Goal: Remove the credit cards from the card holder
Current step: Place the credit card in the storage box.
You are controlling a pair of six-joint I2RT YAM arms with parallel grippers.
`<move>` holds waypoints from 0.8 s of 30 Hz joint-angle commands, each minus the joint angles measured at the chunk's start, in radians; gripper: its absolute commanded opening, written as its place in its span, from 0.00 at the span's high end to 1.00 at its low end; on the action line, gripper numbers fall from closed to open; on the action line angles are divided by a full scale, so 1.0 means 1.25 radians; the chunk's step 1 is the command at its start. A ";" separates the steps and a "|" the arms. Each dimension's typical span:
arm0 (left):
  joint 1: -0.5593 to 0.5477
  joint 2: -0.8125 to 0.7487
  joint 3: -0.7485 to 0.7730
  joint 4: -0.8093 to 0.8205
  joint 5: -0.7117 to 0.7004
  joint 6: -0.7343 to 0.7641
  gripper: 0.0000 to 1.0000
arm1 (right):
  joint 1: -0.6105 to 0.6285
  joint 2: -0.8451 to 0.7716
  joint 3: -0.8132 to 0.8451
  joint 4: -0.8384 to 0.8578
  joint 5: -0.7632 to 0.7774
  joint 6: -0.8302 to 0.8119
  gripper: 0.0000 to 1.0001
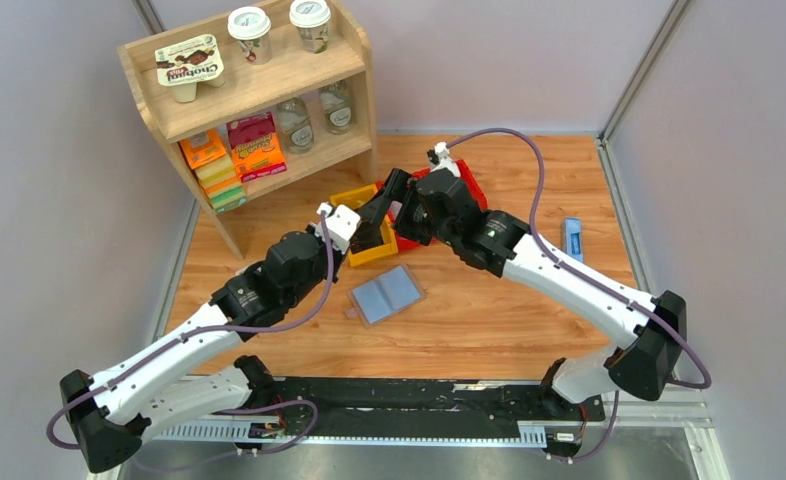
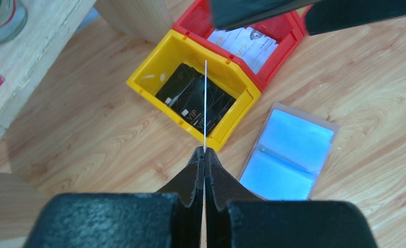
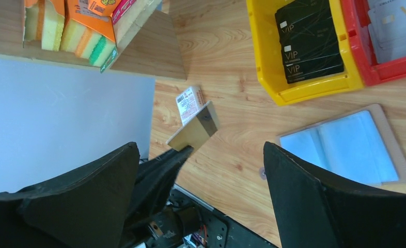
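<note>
The card holder (image 1: 389,293) lies open on the table, blue-grey inside up, also in the left wrist view (image 2: 289,155) and the right wrist view (image 3: 345,147). My left gripper (image 2: 205,152) is shut on a thin credit card (image 2: 205,103), seen edge-on above the yellow bin (image 2: 139,82); the same card shows tan in the right wrist view (image 3: 194,132). Black VIP cards (image 3: 307,39) lie in that bin. Pale cards (image 2: 245,44) lie in the red bin (image 2: 286,39). My right gripper (image 3: 201,150) is open and empty, hanging above the bins (image 1: 397,195).
A wooden shelf (image 1: 259,85) with cups, bottles and boxes stands at the back left, its foot close to the yellow bin. A pink-and-white packet (image 3: 189,103) lies near the shelf's other foot. A narrow blue object (image 1: 572,238) lies at the right.
</note>
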 commanded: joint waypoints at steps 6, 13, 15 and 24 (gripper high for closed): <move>-0.061 0.035 0.035 0.093 -0.058 0.094 1.00 | 0.025 0.096 0.134 -0.060 0.063 0.061 0.13; -0.085 0.046 0.033 0.116 -0.076 0.119 1.00 | 0.025 0.166 0.183 -0.073 0.006 0.078 0.36; -0.089 0.050 0.033 0.118 -0.080 0.125 1.00 | 0.025 0.172 0.184 -0.072 -0.001 0.079 0.45; -0.091 0.045 0.026 0.126 -0.084 0.112 0.90 | 0.012 0.137 0.122 -0.039 0.003 0.070 0.89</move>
